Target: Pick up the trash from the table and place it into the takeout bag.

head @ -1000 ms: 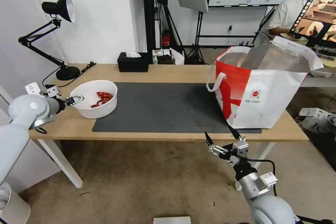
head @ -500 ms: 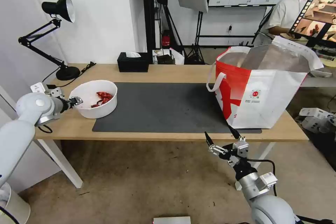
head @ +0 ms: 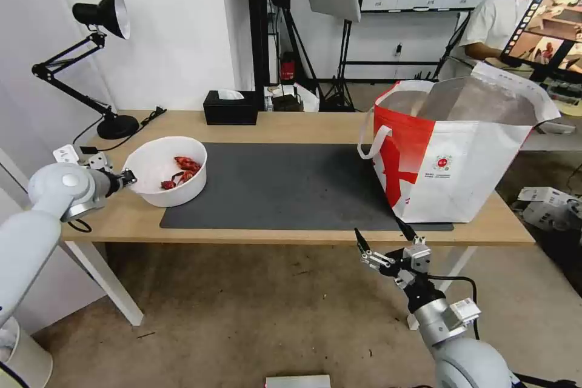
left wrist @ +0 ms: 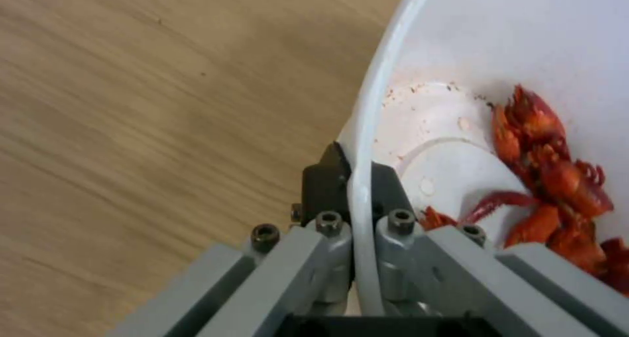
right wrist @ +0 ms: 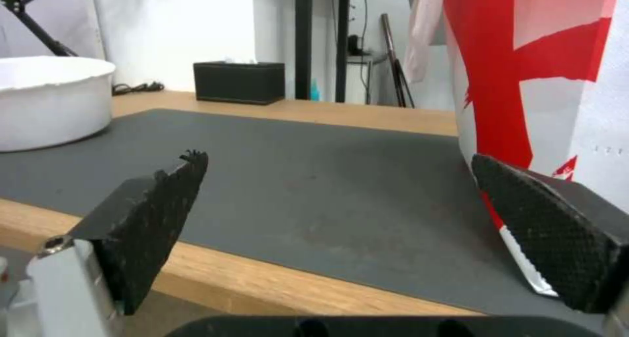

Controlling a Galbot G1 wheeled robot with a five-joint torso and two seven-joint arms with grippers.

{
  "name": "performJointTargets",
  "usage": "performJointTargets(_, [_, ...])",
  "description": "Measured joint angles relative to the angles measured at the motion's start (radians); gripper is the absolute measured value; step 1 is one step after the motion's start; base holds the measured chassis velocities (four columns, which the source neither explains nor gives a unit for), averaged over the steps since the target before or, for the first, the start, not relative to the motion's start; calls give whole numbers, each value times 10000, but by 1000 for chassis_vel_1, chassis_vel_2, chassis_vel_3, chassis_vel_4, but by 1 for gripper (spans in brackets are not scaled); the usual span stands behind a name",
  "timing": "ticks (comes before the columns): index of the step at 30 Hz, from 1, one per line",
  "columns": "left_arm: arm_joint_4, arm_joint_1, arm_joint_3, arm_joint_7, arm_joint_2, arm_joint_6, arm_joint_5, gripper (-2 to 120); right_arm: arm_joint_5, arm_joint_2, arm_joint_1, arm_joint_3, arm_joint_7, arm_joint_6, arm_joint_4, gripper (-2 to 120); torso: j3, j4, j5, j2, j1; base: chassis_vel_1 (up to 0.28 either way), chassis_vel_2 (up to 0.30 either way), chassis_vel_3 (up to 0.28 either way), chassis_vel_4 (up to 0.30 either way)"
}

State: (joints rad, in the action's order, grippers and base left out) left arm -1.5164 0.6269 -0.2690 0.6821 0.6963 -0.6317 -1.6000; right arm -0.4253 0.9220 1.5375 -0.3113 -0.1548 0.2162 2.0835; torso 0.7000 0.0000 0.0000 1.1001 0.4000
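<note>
- Left gripper [head: 128, 179] — at the left end of the surface [head: 291, 124]; its fingers [left wrist: 328, 180] are pinched onto the rim of the white bowl [head: 170, 170], one finger outside the wall and one inside, as the left wrist view shows.
- White bowl [left wrist: 459, 42] — sitting flat on the surface; the side away from the fingers lies at the left edge of the dark grey mat [head: 285, 185].
- Red scraps [left wrist: 550, 180] [head: 180, 171] — gathered inside the bowl, just beyond the inner finger; in the head view they lie toward the side of the bowl farthest from the gripper.
- Right gripper [head: 388, 248] — parked below the front edge of the surface, its fingers [right wrist: 151, 214] spread wide and holding nothing.
- Takeout bag [head: 461, 157] — upright on the right end of the surface, mouth open, foil lining showing; beyond the right gripper's fingers and well apart from the bowl. In the right wrist view its red-and-white wall [right wrist: 524, 71] rises just behind one fingertip.
- Black tissue box [head: 230, 108] — at the rear edge of the surface, beyond the mat.
- Black desk lamp [head: 91, 54] — at the rear left corner, behind the bowl.
</note>
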Motion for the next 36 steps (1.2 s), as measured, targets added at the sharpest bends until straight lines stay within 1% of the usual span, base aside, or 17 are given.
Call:
performJointTargets(7, [-158, 8, -5, -7, -12, 93, 112, 0, 0, 0, 1, 0, 0, 0, 0, 100, 0, 0, 0, 0, 0, 0, 0, 0, 0])
performJointTargets(11, [-350, 32, -69, -141, -41, 257, 211, 0, 0, 0, 1, 0, 0, 0, 0, 100, 0, 0, 0, 0, 0, 0, 0, 0, 0])
performJointTargets(12, [-427, 51, -90, -323, -73, 348, 446, 0, 0, 0, 1, 0, 0, 0, 0, 100, 0, -1, -1, 0, 0, 0, 0, 0, 0])
performJointTargets(13, [-502, 97, -97, -671, -138, 488, 916, 0, 0, 0, 0, 0, 0, 0, 0, 100, 0, -2, 0, 0, 0, 0, 0, 0, 0])
performJointTargets(14, [-575, 169, -77, -1199, -252, 764, 1715, 0, 0, 0, 0, 0, 0, 0, 0, 100, 0, -1, 0, -1, 0, 0, 0, 0, 0])
performJointTargets(15, [-575, 169, -77, -1199, -252, 764, 1715, 0, 0, 0, 0, 0, 0, 0, 0, 100, 0, -1, 0, -1, 0, 0, 0, 0, 0])
performJointTargets(18, [-863, 274, -34, -2188, -514, 1440, 3288, 0, 0, 0, 1, 0, 1, 0, 0, 100, 0, 2, -1, -1, 0, 0, 0, 0, 0])
performJointTargets(19, [-863, 274, -34, -2188, -514, 1440, 3288, 0, 0, 0, 1, 0, 1, 0, 0, 100, 0, 2, -1, -1, 0, 0, 0, 0, 0])
performJointTargets(22, [-1335, 72, 128, -2748, -697, 2177, 4094, 0, 0, 0, 1, 0, 0, 0, 0, 100, 0, 3, -2, -1, 0, 0, 0, 0, 0])
performJointTargets(26, [-1665, -455, 470, -2884, -717, 2452, 4202, 0, 0, 0, 0, 0, 0, 0, 0, 100, 0, 2, -1, -1, 0, 0, 0, 0, 0])
performJointTargets(29, [-1932, -2167, 1628, -2893, -529, 2565, 4124, 0, -1, -1, 0, 0, 0, 0, 0, 100, 0, 0, 0, -1, 0, 0, 0, 0, 0])
performJointTargets(30, [-1932, -2167, 1628, -2893, -529, 2565, 4124, 0, -1, -1, 0, 0, 0, 0, 0, 100, 0, 0, 0, -1, 0, 0, 0, 0, 0])
performJointTargets(32, [-1794, -3580, 2750, -2743, -195, 2554, 3898, 0, -1, -1, 0, 0, 1, 0, 0, 100, 0, 0, 6, 0, 0, 0, 0, 0, 0])
performJointTargets(33, [-1794, -3580, 2750, -2743, -195, 2554, 3898, 0, -1, -1, 0, 0, 1, 0, 0, 100, 0, 0, 6, 0, 0, 0, 0, 0, 0])
performJointTargets(34, [-1618, -4456, 3576, -2635, 121, 2479, 3703, 0, 0, -1, -1, 0, 1, 0, 1, 100, 1, 0, 3, -1, 0, 0, 0, 0, 0])
performJointTargets(35, [-1471, -5110, 4151, -2521, 374, 2435, 3613, 0, -1, -1, 0, 0, -3, 0, 0, 100, 2, -1, -5, -2, 0, 0, 0, 0, 0])
performJointTargets(36, [-1265, -5961, 4828, -2360, 726, 2399, 3548, 0, -1, -1, 0, 0, -2, 0, 1, 100, 2, -5, 4, -2, 2, 0, 0, 0, 0])
